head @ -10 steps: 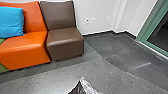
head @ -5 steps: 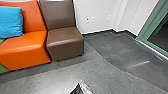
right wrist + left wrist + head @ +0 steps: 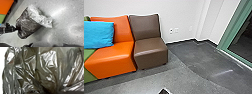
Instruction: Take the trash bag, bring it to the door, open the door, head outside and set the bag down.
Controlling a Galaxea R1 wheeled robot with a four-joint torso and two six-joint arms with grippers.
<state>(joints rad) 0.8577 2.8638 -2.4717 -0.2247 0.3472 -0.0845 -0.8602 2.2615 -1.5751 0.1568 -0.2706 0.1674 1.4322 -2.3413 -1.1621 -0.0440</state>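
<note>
The tip of the dark trash bag point(image 3: 164, 91) shows at the bottom edge of the head view. In the right wrist view the whole trash bag point(image 3: 26, 25) hangs gathered at one end, where my left gripper point(image 3: 17, 29) is shut on it. Part of the bag is dark and glossy, part is bright and whitish. Crumpled, shiny folds of the trash bag point(image 3: 48, 65) lie close in front of the left wrist camera. A green-framed glass door or window point(image 3: 229, 37) stands on the right in the head view.
An orange seat point(image 3: 114, 57) with a blue cushion point(image 3: 97, 34) and a brown chair point(image 3: 151, 52) stand along the left. Behind them runs a white wall point(image 3: 181, 15) with outlets. Grey floor point(image 3: 191, 82) stretches between the seats and the green frame.
The head camera's view has shifted, so the seats and wall sit lower in it. Less of the bag's tip shows at the bottom edge; it had sunk a little before that shift.
</note>
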